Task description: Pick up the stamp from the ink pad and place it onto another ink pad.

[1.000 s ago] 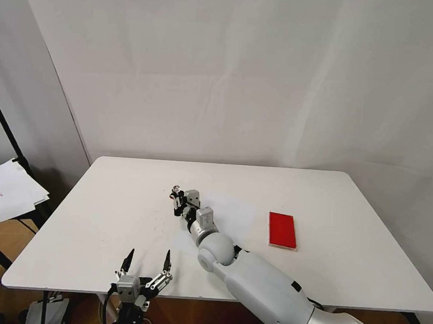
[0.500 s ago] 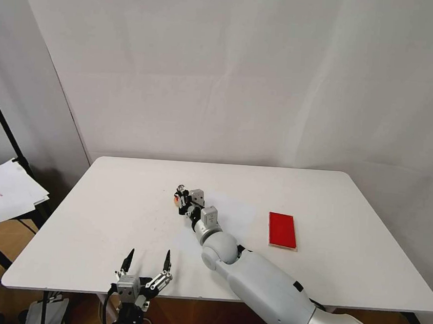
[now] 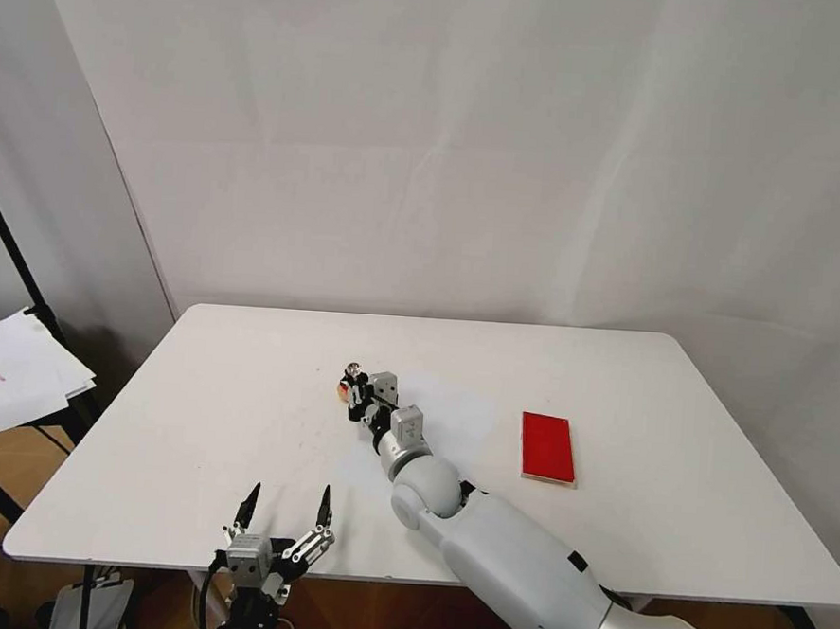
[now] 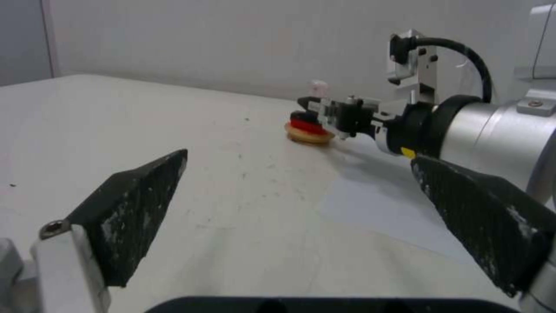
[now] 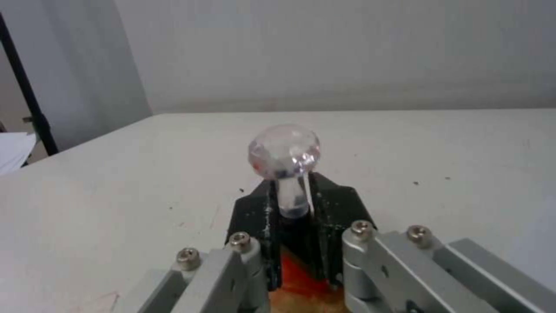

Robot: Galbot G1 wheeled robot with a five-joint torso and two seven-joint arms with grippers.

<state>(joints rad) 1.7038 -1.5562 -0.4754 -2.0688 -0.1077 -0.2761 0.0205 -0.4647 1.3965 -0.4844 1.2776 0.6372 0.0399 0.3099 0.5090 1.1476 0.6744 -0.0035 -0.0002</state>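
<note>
A stack of white papers [image 3: 13, 375] lay on a stand off the table's left side, clear of the work. The white table [image 3: 196, 415] carried all the task items.

The left gripper [image 3: 285, 507] was parked at the near edge of the table, left of centre, its two dark fingers [image 4: 130, 208] spread wide with nothing between them. It stood well apart from both pads.

Near the middle of the table sat the round pad [image 3: 342, 392], a small tan-rimmed disc with a red-orange centre; in the left wrist view the round pad [image 4: 309, 131] showed as a low tan disc with red on top. The right gripper [image 3: 354, 392] reached to it from the near right, the arm lying low across the table. Its fingers [image 5: 253, 217] were pressed together on the stem of the stamp [image 5: 285, 167], just below the clear round knob. The stamp [image 3: 352, 371] stood upright directly over the round pad; in the right wrist view, red-orange ink surface appeared directly beneath the fingers. Whether the stamp's base touched the pad could not be determined.

Further right, well apart from the gripper, the red rectangular ink pad [image 3: 548, 446] lay flat on the table with nothing on it.
</note>
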